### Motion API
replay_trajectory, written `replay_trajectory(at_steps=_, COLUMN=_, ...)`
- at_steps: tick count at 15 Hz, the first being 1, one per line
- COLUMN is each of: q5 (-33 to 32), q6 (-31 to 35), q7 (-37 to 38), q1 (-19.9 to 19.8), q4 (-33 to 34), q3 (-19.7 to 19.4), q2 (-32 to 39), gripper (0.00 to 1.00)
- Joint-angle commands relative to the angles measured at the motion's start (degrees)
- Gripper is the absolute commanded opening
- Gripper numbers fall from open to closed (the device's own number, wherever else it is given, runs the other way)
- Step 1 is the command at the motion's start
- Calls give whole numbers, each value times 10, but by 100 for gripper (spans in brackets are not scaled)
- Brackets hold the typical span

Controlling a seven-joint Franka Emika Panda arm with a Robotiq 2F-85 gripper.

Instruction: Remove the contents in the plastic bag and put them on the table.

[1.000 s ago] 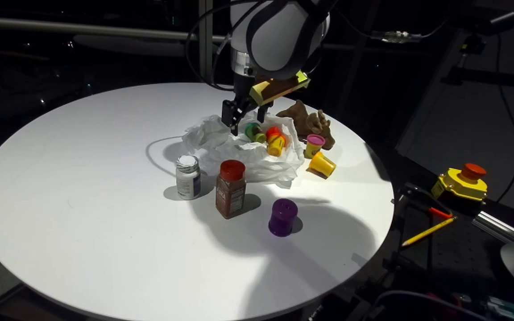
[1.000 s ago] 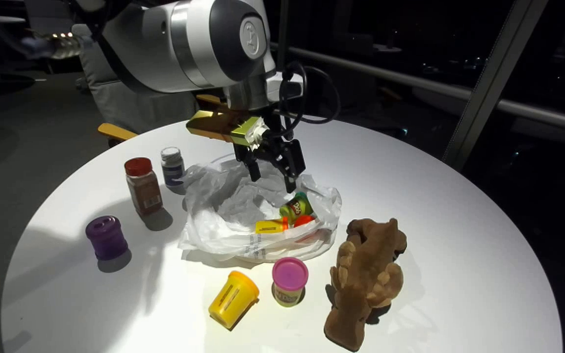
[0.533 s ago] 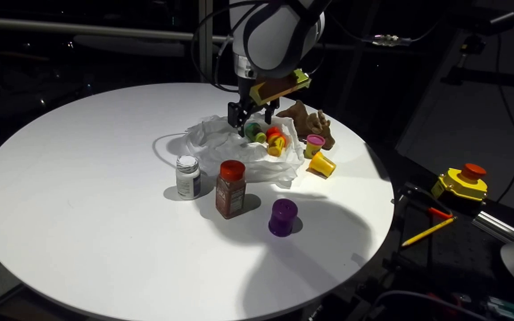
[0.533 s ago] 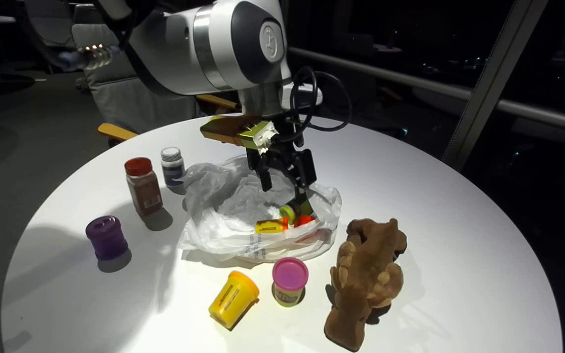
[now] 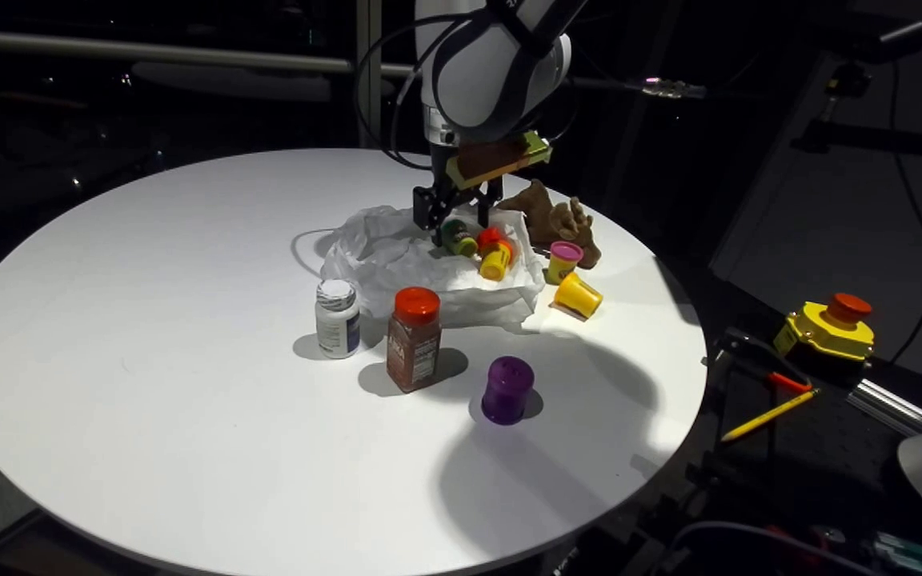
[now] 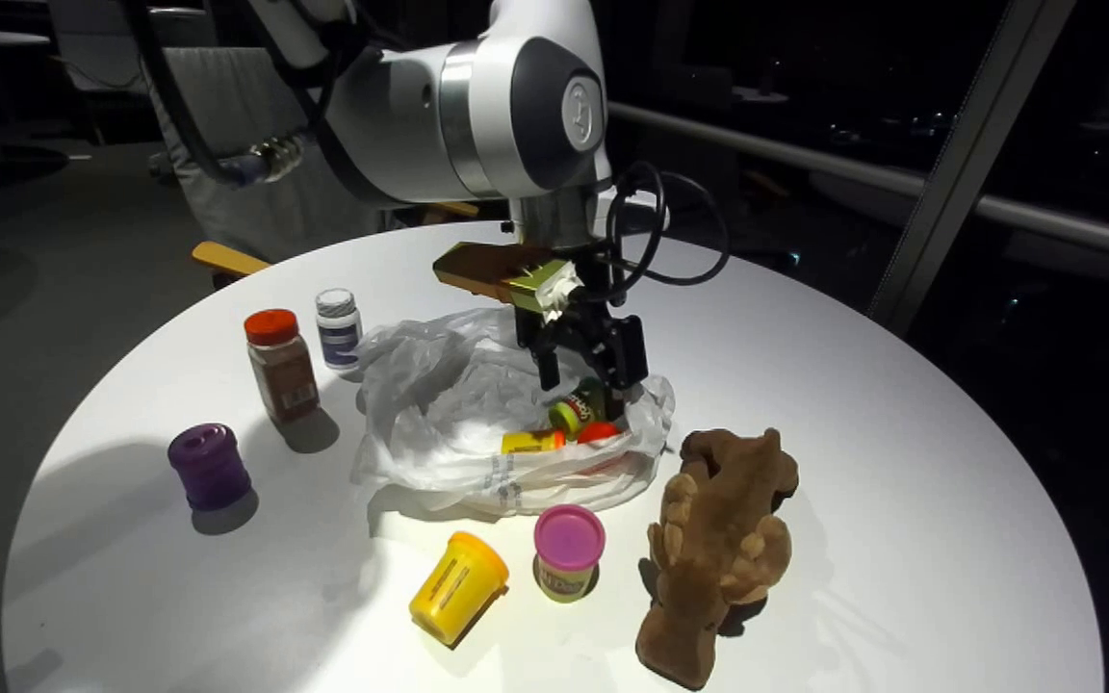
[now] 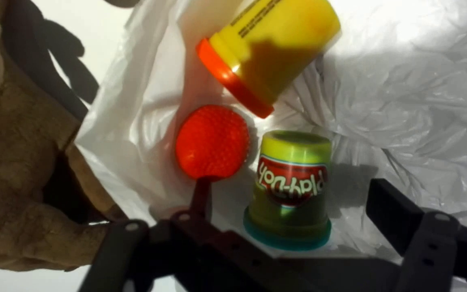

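Inside the crinkly white plastic bag (image 6: 420, 462), likely time to grab the round green tub with a teal lid (image 7: 292, 178), between black fingers (image 7: 393, 213) spread wide, holding nothing. Next: squeeze, lift, set on the round white table (image 5: 189, 360).

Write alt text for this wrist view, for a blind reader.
The open black end effector frames a yellow-green tapered plastic tub, not gripped, in a wrinkled white plastic bag. A bumpy round red piece and an orange-lidded yellow plastic tub share the bag; a brown plush toy lies outside, left.
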Motion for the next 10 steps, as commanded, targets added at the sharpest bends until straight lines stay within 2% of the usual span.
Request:
replay_trajectory(at_steps=1, q5=11, q6=-25, q7=-5, q1=-22, q4=48, q3=19, q2=25, gripper=68)
replay_trajectory(at_steps=4, q5=7, q6=-20, q7=-2, q1=-23, q4=46, q3=18, q2=21, gripper=42)
replay_trajectory(at_steps=6, q5=4, q6=-9, q7=-2, q1=-22, q4=29, q3=15, q2=8, gripper=29)
replay_trajectory(at_steps=10, q5=-5, q6=1, q7=-35, q1=-29, q4=-20, q3=18, q2=-40, gripper=24)
